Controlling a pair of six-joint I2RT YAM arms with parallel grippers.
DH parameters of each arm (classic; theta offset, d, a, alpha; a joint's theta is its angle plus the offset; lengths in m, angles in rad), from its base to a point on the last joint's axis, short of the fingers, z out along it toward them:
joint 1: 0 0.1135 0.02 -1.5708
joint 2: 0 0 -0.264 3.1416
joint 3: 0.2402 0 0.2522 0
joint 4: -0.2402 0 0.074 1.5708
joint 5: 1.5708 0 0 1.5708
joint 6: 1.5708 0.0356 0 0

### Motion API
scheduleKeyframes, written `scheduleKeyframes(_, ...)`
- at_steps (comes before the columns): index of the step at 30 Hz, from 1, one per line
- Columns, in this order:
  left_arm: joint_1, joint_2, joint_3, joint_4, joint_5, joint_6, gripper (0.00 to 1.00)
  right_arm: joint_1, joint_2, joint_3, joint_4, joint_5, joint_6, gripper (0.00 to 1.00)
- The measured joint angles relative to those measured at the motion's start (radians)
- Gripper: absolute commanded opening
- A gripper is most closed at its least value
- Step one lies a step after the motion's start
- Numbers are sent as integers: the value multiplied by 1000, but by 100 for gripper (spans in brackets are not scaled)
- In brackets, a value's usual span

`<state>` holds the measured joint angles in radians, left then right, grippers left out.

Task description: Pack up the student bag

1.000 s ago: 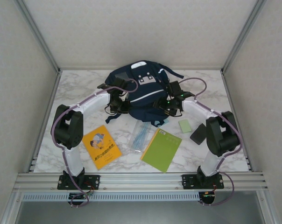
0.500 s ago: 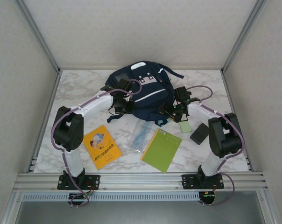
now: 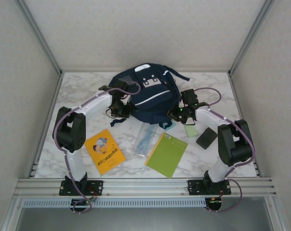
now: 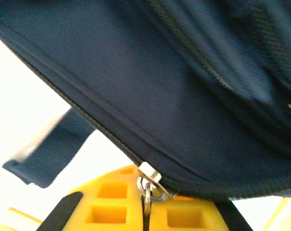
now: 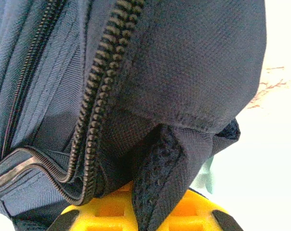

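The left gripper (image 4: pixel 146 207) is pinched tight on the metal zipper pull (image 4: pixel 148 185), with the backpack (image 3: pixel 148 94) bulging right above its fingers. The right gripper (image 5: pixel 152 211) is clamped on a dark fabric tab (image 5: pixel 157 168) at the backpack's lower corner, zipper teeth just to its left. The backpack sits between both grippers on the marble table (image 3: pixel 83 91), and a green notebook (image 3: pixel 166 154) lies behind the right gripper, toward the bases.

1. White links and chunky black joints on the left arm (image 3: pixel 94 105) and right arm (image 3: pixel 208 115).
2. Purple cables (image 3: pixel 55 132) loop along both.
3. The fingers (image 4: pixel 107 214) are bright yellow, with square pockets moulded in.
4. A green light (image 3: pixel 181 109) glows behind the right fingers.
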<state>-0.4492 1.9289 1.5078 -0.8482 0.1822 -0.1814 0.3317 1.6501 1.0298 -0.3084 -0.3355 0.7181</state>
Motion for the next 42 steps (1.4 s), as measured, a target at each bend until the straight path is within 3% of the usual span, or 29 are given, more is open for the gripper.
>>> scheduleKeyframes(9,87,152,193,-50,-143,114,0,0,1,14,-7,-34,-59,0)
scheduleKeyframes(18,190,278,354,-84,-147,268,1,13,11,67,-23,-62,-91,0)
scheduleKeyframes(22,216,272,369,-71,-121,237,13,47,39,111,-23,-70,-79,0)
scheduleKeyframes(27,260,175,248,19,-110,84,74,80,107,159,-24,-58,-34,0)
scheduleKeyframes(29,278,94,157,69,-105,10,89,85,142,177,-24,-55,-12,0)
scheduleKeyframes(33,266,-105,-45,170,-95,-124,91,97,211,220,-23,-63,38,0)
scheduleKeyframes(38,176,-327,-236,273,-91,-245,91,147,298,323,-25,-95,89,3)
scheduleKeyframes(39,158,-354,-259,291,-91,-262,91,161,313,343,-25,-103,96,9)
scheduleKeyframes(42,93,-421,-332,355,-92,-321,91,201,342,386,-24,-122,109,43)
